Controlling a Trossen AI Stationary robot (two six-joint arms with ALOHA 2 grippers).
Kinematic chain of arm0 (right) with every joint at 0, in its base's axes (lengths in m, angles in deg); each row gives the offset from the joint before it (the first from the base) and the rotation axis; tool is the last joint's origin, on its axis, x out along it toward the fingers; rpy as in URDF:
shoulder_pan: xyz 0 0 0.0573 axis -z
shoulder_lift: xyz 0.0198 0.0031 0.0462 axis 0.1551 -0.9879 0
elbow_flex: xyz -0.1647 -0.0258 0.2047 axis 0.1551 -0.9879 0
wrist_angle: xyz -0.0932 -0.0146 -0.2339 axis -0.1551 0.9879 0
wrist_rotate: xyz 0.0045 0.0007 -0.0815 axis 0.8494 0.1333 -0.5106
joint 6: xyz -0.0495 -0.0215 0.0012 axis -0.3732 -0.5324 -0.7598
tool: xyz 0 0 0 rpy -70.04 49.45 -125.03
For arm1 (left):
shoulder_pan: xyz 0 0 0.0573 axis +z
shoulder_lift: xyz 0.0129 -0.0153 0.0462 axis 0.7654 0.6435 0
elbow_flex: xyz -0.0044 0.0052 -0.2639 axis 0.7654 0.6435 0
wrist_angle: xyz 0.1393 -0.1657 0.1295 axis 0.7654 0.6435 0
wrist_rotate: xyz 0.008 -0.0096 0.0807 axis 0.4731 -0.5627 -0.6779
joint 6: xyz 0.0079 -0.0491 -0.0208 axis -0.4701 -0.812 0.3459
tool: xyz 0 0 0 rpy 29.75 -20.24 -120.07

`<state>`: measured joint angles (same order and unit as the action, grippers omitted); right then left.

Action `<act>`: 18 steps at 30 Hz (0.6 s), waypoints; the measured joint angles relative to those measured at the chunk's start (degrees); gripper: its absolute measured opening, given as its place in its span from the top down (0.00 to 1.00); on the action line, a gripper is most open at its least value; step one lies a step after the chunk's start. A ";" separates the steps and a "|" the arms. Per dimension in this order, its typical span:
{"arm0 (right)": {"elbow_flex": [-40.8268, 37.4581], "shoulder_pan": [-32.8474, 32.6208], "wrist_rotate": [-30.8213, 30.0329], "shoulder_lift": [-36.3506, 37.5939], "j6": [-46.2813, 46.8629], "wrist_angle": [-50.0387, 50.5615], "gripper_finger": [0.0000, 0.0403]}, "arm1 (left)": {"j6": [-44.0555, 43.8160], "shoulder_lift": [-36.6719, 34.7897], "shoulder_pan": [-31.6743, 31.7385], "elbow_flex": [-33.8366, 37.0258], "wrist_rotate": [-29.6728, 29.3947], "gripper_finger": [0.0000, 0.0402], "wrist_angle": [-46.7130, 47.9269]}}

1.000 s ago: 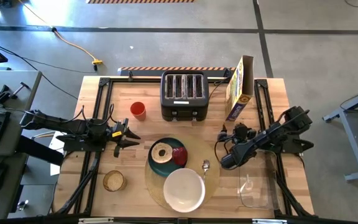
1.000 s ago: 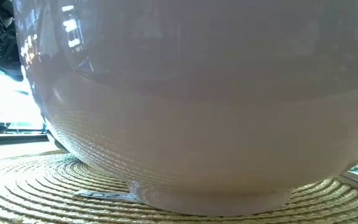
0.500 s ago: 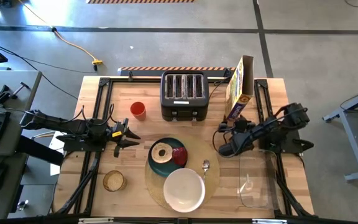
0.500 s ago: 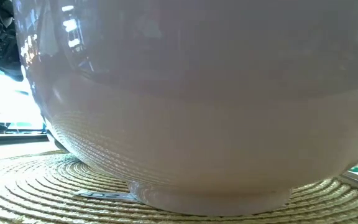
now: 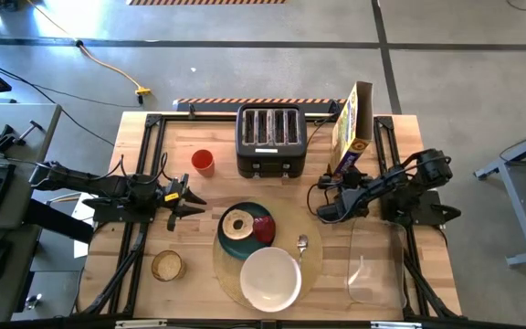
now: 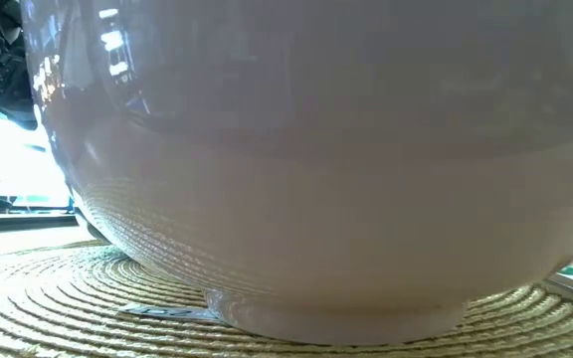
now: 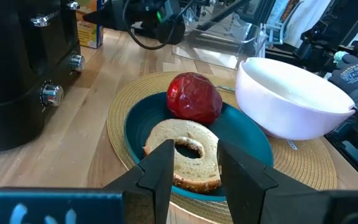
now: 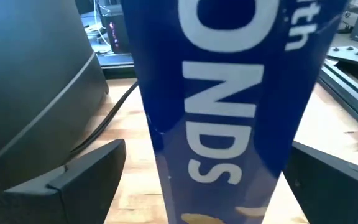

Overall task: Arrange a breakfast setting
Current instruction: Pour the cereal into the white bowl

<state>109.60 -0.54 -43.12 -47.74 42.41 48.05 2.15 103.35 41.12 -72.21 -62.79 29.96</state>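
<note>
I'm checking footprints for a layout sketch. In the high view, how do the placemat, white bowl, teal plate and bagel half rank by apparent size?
Largest to smallest:
1. Placemat
2. White bowl and teal plate: look about alike; the bowl hides part of the plate, so I won't rank them.
3. Bagel half

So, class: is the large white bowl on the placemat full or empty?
Empty. From above, the white bowl shows only a bare white inside, and the left wrist view shows nothing rising above its rim as it sits upright on the woven placemat.
</note>
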 joint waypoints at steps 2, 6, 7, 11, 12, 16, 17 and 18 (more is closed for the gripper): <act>0.00 -0.05 0.35 0.00 -0.01 0.06 0.01 | 0.00 -0.02 0.00 0.00 0.00 0.72 0.00; 0.00 0.99 0.60 0.00 -0.11 0.91 0.01 | 0.00 0.00 0.00 0.00 0.00 0.72 0.00; 0.00 1.48 0.58 0.00 -0.09 1.12 0.01 | 0.00 0.00 0.00 0.00 0.00 0.72 0.00; 0.00 3.49 0.21 0.00 -0.16 1.05 0.01 | 0.00 0.00 -0.01 0.00 0.00 0.72 0.00; 0.00 3.85 -0.44 0.00 -0.32 1.03 0.01 | 0.00 -0.01 0.00 0.00 0.00 0.72 0.00; 0.00 5.20 -2.95 0.00 -2.07 0.28 0.01 | 0.00 0.00 0.00 0.00 0.00 0.72 0.00; 0.00 5.54 -3.09 0.00 -2.21 -0.07 0.01 | 0.00 0.00 0.00 0.00 0.00 0.72 0.00; 0.00 5.96 -3.12 0.00 -2.41 -0.49 0.01 | 0.00 0.00 0.00 0.00 0.00 0.72 0.00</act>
<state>109.60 5.41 -46.24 -47.74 39.99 47.56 2.15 103.35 41.12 -72.21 -62.79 29.96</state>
